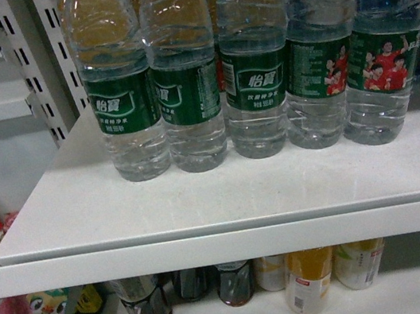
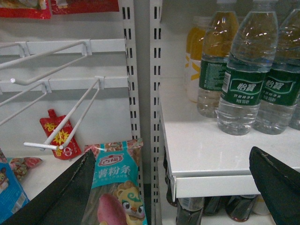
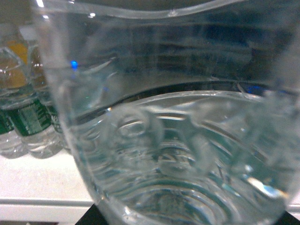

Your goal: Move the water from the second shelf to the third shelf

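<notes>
Clear water bottles (image 1: 254, 61) (five, green-labelled), white shelf (image 1: 224, 195), six drinks below (image 1: 307, 278)

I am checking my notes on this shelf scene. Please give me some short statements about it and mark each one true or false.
1. Five water bottles with green labels stand in a row on the white shelf. True.
2. The water bottles lie on their sides. False: they stand upright.
3. In the left wrist view the left gripper is open and holds nothing. True.
4. Dark bottles stand on the level below the water. True.
5. The right wrist view shows only bare shelf. False: a clear bottle fills it, very close to the camera.
</notes>
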Motion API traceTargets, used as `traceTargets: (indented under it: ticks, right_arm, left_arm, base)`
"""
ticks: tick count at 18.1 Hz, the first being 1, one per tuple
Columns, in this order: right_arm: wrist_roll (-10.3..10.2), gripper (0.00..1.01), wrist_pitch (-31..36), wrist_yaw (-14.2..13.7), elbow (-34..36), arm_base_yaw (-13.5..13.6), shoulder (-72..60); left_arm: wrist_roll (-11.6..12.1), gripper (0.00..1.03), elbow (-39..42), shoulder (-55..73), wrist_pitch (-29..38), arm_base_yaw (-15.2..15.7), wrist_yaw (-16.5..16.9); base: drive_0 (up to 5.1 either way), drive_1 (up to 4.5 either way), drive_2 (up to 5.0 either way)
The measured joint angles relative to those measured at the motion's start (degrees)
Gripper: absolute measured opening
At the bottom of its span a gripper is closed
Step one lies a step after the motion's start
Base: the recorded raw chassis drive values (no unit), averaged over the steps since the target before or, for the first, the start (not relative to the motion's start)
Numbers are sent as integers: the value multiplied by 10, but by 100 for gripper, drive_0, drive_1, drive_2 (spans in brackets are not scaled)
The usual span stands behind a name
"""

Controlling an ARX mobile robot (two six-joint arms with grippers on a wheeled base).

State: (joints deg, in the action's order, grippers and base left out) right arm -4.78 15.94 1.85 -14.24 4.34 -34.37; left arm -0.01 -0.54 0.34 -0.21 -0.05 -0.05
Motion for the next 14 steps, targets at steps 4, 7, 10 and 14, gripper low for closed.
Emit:
traceTargets:
  ticks: [4,7,10,14]
  right_arm:
    - [-19,41,0,-1,-1,-6,3]
    - [-17,41,8,7,-2,12,-10]
    - [-12,41,31,7,-2,58,-54]
    - [-9,41,84,-4,-15,125,-136]
  left_arm:
    - [0,98,0,0,0,0,0]
    - [0,98,0,0,0,0,0]
    - [0,98,0,0,0,0,0]
    - [0,98,0,0,0,0,0]
  base:
    - [0,0,0]
    - [0,0,0]
    - [0,0,0]
    - [0,0,0]
